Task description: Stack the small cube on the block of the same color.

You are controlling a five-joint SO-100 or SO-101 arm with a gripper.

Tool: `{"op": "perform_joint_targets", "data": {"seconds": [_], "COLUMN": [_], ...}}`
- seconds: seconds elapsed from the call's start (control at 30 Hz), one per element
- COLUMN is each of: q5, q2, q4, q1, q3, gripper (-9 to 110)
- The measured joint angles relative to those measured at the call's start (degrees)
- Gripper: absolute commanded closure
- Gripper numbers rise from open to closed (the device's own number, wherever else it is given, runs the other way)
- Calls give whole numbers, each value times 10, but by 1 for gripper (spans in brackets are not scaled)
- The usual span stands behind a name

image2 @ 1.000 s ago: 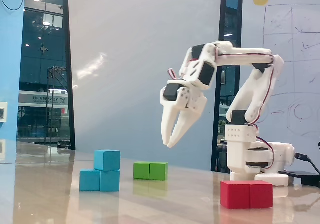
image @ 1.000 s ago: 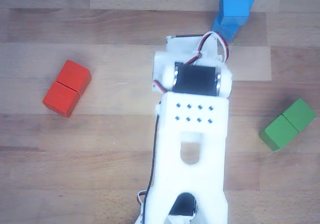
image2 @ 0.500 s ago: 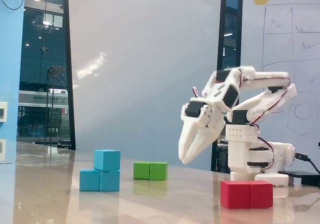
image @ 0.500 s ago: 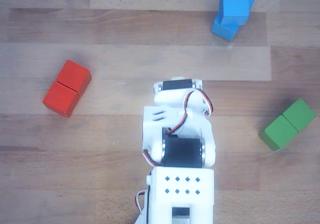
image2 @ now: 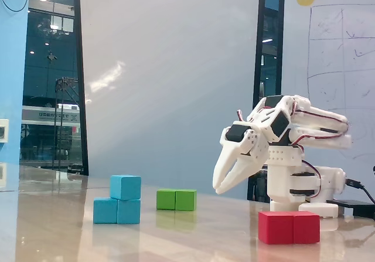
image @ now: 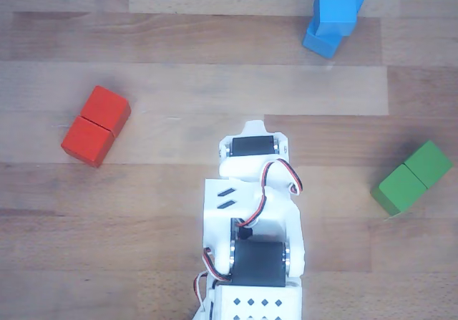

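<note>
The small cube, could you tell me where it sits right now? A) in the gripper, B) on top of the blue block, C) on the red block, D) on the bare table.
B: in the fixed view the small cube rests on the blue block, while the gripper hangs empty, well away.

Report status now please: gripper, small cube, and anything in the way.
Gripper empty, jaws near closed, pulled back toward the base. Small cube sits on blue block, off to one end. Red block and green block stand clear.

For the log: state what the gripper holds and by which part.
Nothing. The gripper hangs empty, clear of the table; the small cube sits on the blue block, away from it.
</note>
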Motion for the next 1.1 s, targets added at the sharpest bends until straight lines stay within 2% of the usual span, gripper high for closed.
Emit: {"op": "perform_joint_targets", "data": {"seconds": [0.2, 0.43, 1.1], "q5": [0, 0, 0], "q2": [101, 109, 109], "q4": [64, 107, 111], "q1": [0, 0, 0], "q3": [15, 15, 15], "gripper": [101, 101, 101]}}
